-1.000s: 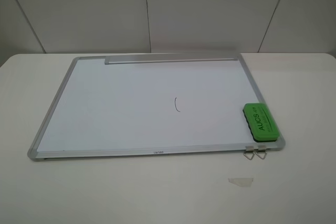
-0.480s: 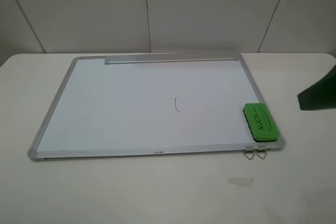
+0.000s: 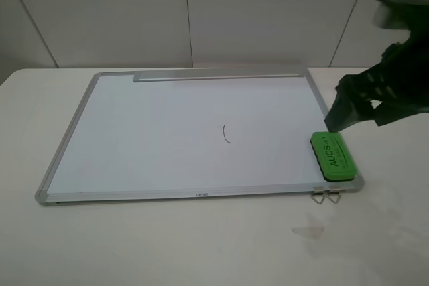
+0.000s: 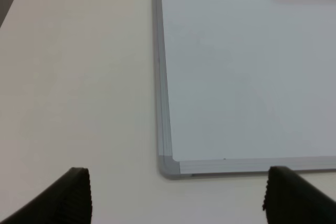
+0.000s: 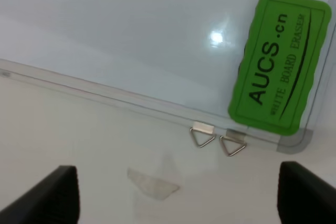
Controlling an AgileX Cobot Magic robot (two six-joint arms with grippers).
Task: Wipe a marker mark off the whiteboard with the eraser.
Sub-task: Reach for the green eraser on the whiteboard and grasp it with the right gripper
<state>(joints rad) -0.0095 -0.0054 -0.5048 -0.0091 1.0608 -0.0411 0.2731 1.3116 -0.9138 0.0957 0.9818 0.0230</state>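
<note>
White surface (image 3: 167, 246) under pale wall panels carried the whiteboard (image 3: 134, 152) lying flat, its tray strip (image 3: 218, 75) along the far edge and two clips (image 3: 325, 195) hanging off the near right corner. The eraser (image 3: 332, 155) lay flat on that same near right corner, lettering up, its outer side over the board's frame. This looked like a parking spot that kept it off the writing area yet within the right arm's reach. The mark (image 3: 226, 133) sat alone near the middle of the whiteboard, well apart from the eraser and untouched.

The right fingers (image 5: 58, 195) were spread wide and held nothing. They hung above the whiteboard's right edge, just beyond the eraser's far end. The wide spread seemed meant to straddle the block across its narrow sides. In the wrist view the eraser lay off to one side, not between the fingers, so they probably needed centring over it before any descent.

The left fingers (image 4: 73, 198) were also apart and empty, hovering over bare surface just off the whiteboard's near left corner. That arm appeared simply out of the way, or placed to steady the board if wiping made it slide. A small clear scrap (image 3: 307, 230) lay on the surface near the clips, seemingly unrelated to the job.
</note>
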